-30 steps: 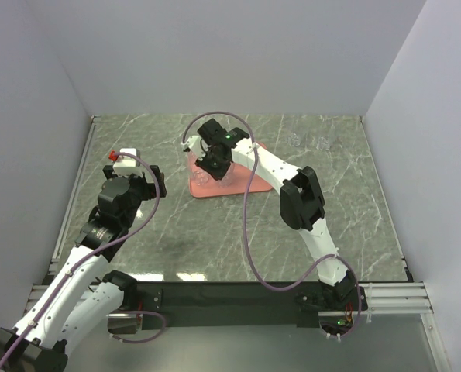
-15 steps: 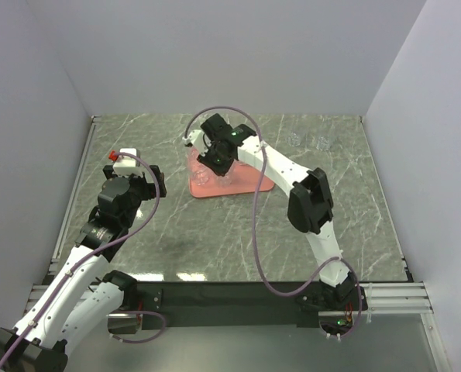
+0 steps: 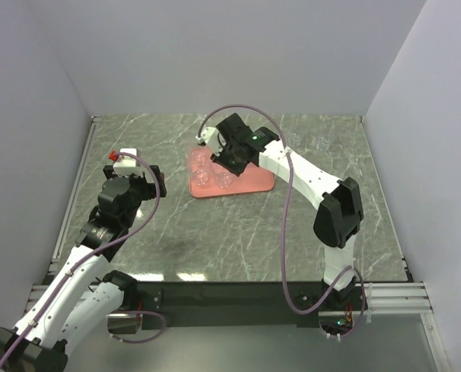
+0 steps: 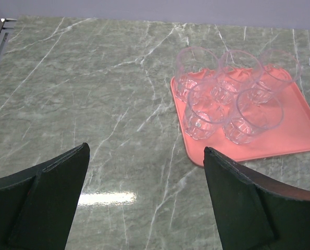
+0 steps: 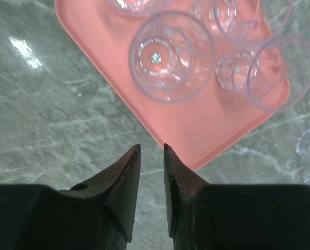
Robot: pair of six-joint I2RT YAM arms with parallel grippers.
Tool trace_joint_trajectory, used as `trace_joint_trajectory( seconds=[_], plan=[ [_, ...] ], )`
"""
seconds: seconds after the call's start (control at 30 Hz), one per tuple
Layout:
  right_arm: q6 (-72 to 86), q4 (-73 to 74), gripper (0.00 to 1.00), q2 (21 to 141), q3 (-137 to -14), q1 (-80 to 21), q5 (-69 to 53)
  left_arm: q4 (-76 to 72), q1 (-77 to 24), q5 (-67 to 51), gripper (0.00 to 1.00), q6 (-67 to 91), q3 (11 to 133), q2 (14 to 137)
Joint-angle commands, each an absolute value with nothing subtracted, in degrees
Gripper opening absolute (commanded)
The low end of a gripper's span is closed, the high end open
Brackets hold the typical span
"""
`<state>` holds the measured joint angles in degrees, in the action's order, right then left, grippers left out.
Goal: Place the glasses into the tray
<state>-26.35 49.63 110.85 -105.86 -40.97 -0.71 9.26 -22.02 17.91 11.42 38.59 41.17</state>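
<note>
Glasses (image 4: 225, 99) clustered in tray (image 4: 295, 130); right gripper (image 5: 151, 147) shifted toward 3 o'clock

At 9 o'clock, left gripper (image 4: 145, 151) unmoved, jaws wide, empty. Five glasses upright, filling tray's 9 o'clock half. A second ago right gripper hung over the glasses; now by tray's rim, fingers a narrow slit apart, gripping nothing.

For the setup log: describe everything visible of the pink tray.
The tray is a flat salmon-pink rectangle with rounded corners and a low raised rim, smooth, plastic by its look. It lies flat on the green marbled table, toward the far middle, slightly askew to the table's edges. Five clear glasses stand upright, clustered at one end; the other end is bare. The right hand hangs above its edge, empty.
</note>
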Motion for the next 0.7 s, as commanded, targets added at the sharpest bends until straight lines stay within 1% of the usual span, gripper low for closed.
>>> trace_joint_trajectory(
  seconds=[0.0,0.07,0.1,0.2,0.23,0.3,0.33,0.37,0.43,0.53,0.57,0.67],
  plan=[
    [-26.46,46.76,0.32,104.60,-103.37,-37.46,0.62,7.03,-21.71,18.46,0.97,10.72,37.88,41.48],
    [-26.11,45.80,0.32,101.71,-100.91,-35.69,0.18,6.94,-21.71,18.55,0.97,10.72,37.88,41.57],
    [-25.49,45.27,0.32,100.47,-99.94,-32.99,0.18,6.86,-21.71,18.63,0.97,10.64,37.88,41.57],
    [-23.74,43.25,0.32,95.81,-96.07,-27.62,-5.17,6.94,-21.71,18.55,0.97,10.63,37.97,41.49],
    [-22.25,41.94,0.32,93.54,-94.32,-23.33,-8.23,6.94,-21.71,18.37,0.97,10.72,38.06,41.66],
    [-20.76,40.17,0.32,91.07,-92.21,-19.09,-11.50,7.12,-21.71,18.20,0.97,10.72,38.14,41.75],
    [-19.87,39.30,0.32,89.75,-91.15,-14.29,-12.99,7.03,-21.71,18.11,0.96,10.72,38.14,41.92],
    [-19.08,37.02,0.32,87.30,-88.79,-12.06,-15.88,7.12,-21.71,17.93,0.96,10.72,38.23,42.01],
    [-15.92,34.55,0.34,83.96,-85.19,-5.23,-18.35,7.12,-21.71,17.76,0.96,10.72,38.23,42.19],
    [-11.00,30.07,0.35,81.31,-81.84,2.00,-23.19,7.29,-21.71,17.67,0.96,10.81,38.32,42.28],
    [-8.72,28.75,0.35,81.12,-81.57,6.37,-25.20,7.29,-21.71,17.75,0.96,10.81,38.32,42.19],
    [-4.50,27.25,0.35,82.26,-81.74,12.54,-27.41,7.30,-21.71,17.84,0.96,10.81,38.23,42.01]
  ],
)
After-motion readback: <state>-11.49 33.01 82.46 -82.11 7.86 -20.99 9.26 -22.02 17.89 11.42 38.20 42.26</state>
